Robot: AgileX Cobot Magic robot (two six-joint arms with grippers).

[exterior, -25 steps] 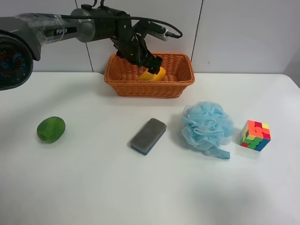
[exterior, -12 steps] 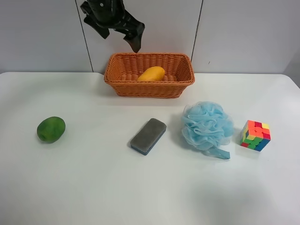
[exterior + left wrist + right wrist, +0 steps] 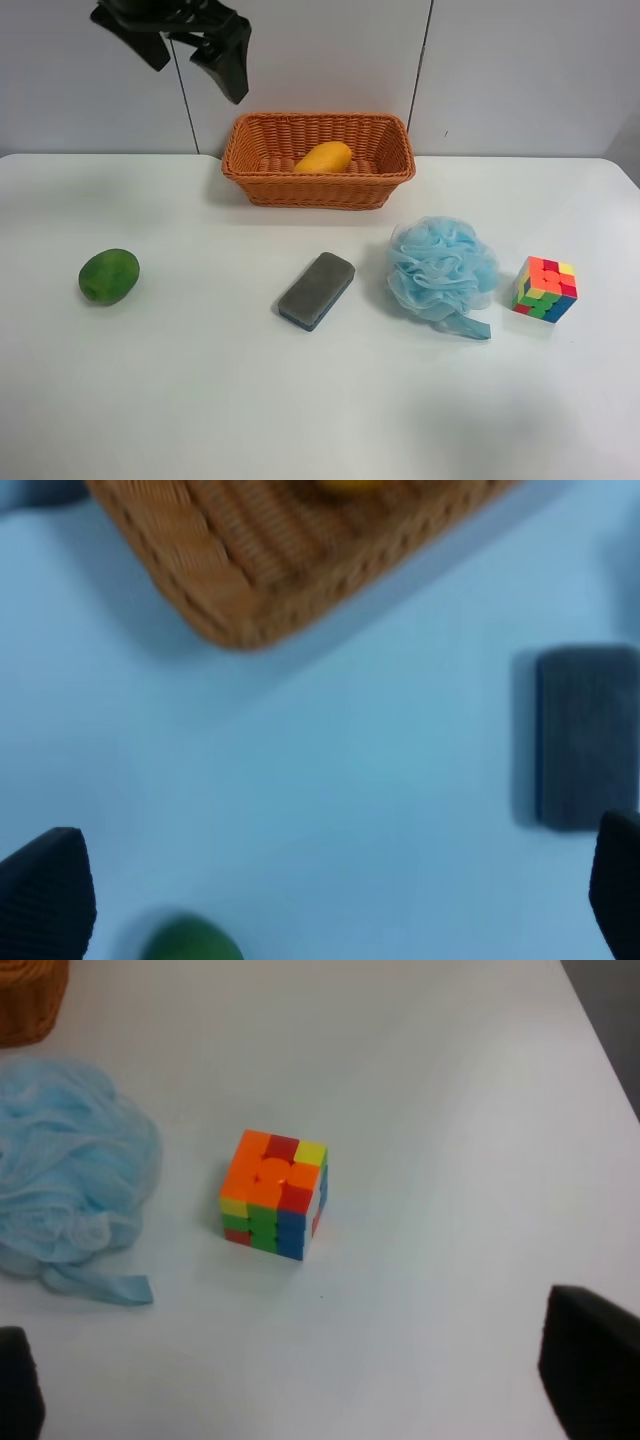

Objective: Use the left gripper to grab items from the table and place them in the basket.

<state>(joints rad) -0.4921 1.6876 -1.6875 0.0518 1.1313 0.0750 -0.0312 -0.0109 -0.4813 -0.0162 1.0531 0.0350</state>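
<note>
The yellow-orange mango [image 3: 323, 157] lies in the wicker basket [image 3: 300, 190] at the back of the white table [image 3: 200, 400]. My left gripper [image 3: 195, 70] hangs open and empty, high above the table, to the left of the basket. On the table lie the round green fruit [image 3: 109, 275], the grey-and-blue sponge [image 3: 316, 290], the light-blue pouf [image 3: 441, 268] and the puzzle cube [image 3: 545, 287]. The left wrist view shows the left gripper [image 3: 330, 900] open over the table, with the basket [image 3: 260, 550], sponge [image 3: 585, 735] and green fruit [image 3: 190, 942] below. My right gripper [image 3: 300, 1380] is open and tilted toward the cube [image 3: 273, 1195].
A grey tiled wall [image 3: 520, 70] stands right behind the basket. In the right wrist view the pouf [image 3: 70, 1170] lies beside the cube, and the table's edge [image 3: 600, 1050] runs across the upper right corner.
The left gripper let go of the mango in the basket, rose, and moved left. The mango now lies free in the basket.
</note>
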